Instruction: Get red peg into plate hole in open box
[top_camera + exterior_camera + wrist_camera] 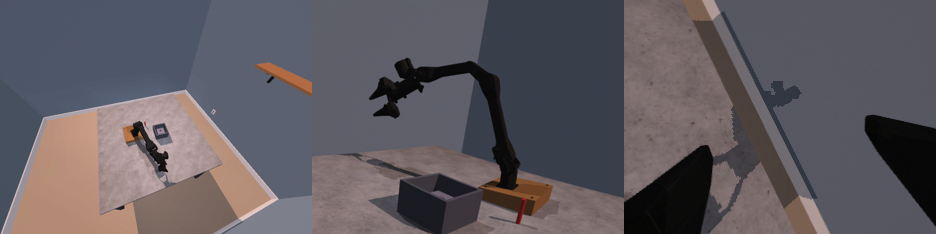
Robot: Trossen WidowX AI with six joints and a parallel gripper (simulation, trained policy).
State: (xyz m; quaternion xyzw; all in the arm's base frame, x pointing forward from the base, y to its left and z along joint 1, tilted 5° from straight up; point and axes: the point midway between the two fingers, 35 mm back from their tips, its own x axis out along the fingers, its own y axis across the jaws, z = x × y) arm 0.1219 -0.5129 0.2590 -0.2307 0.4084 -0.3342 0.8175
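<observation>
The red peg (144, 123) (520, 212) stands roughly upright on the table, between the orange base and the box. The open grey box (161, 136) (420, 205) stands beside it. The pale plate (158, 129) (442, 194) lies at the box bottom; its small dark hole shows in the top view, with no peg in it. My gripper (371, 107) (789, 137) is wide open and empty. It hangs high above the table, far from the peg and the box, pointing outward and down. Neither the peg nor the box shows in the wrist view.
The arm stands on an orange base block (129, 134) (508, 201) close to the peg. The stone-like table (120, 176) (344, 176) ends beyond the gripper in the top view. The wrist view shows table surface, floor and wall. An orange shelf (287, 76) is on the wall.
</observation>
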